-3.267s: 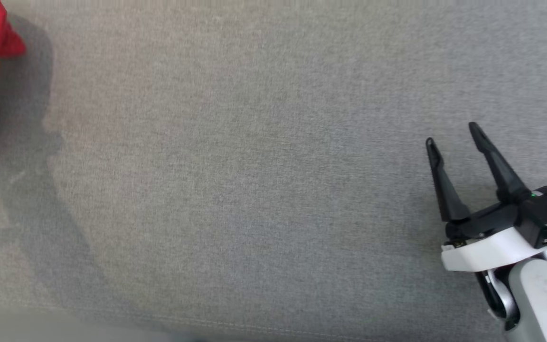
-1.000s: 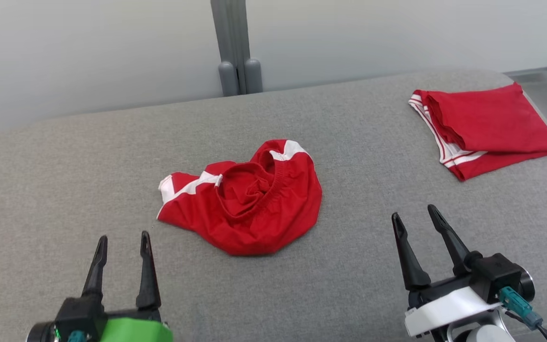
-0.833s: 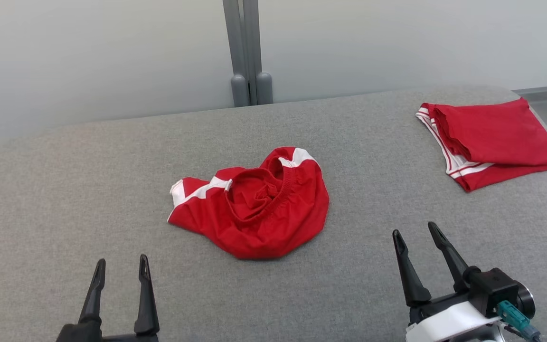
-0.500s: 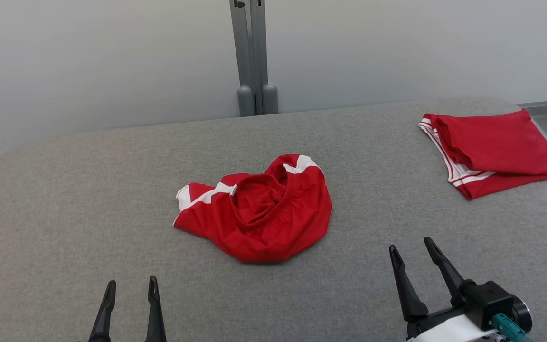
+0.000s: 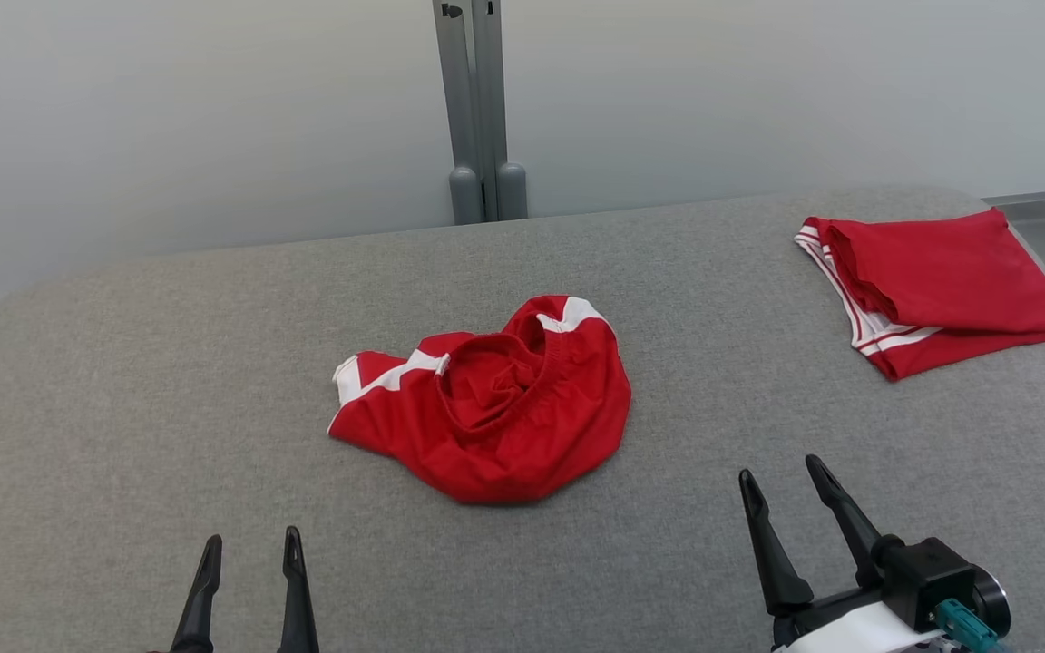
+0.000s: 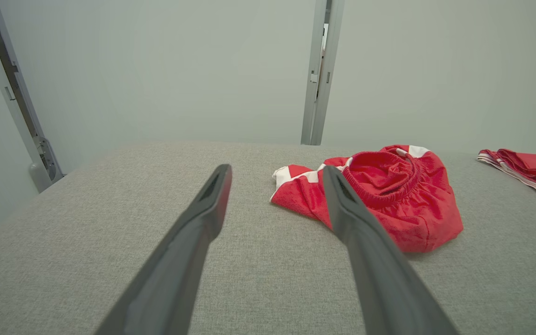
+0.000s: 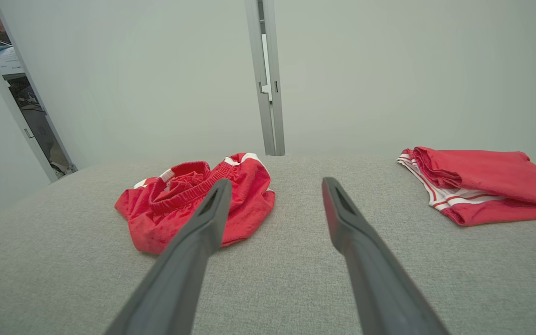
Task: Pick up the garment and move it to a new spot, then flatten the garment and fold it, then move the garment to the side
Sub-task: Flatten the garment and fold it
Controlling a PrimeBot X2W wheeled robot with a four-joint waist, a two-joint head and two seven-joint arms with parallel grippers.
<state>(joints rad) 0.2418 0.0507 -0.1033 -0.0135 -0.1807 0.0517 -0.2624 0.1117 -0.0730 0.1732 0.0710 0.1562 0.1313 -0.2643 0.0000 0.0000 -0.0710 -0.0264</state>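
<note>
- Left gripper [image 5: 251, 540]: at the near edge of the grey fabric surface [image 5: 105, 363], left of centre; fingers apart, holding nothing; judged parked short of the work, ready for the flattening.
- Crumpled red shorts [image 5: 486, 408], the task's garment: at mid-surface, bunched, elastic waistband uppermost, white side panels showing; already picked up and set down here, not yet flattened.
- Right gripper [image 5: 780, 469]: at the near edge, right of centre; fingers spread, empty; flanking the shorts with its partner, probably for a two-handed flattening.
- Folded red garment [image 5: 949, 272]: at the far right corner, white-striped hem leftward; likely set aside there to keep the middle free.
- Containers: none; both garments directly on the fabric.
</note>
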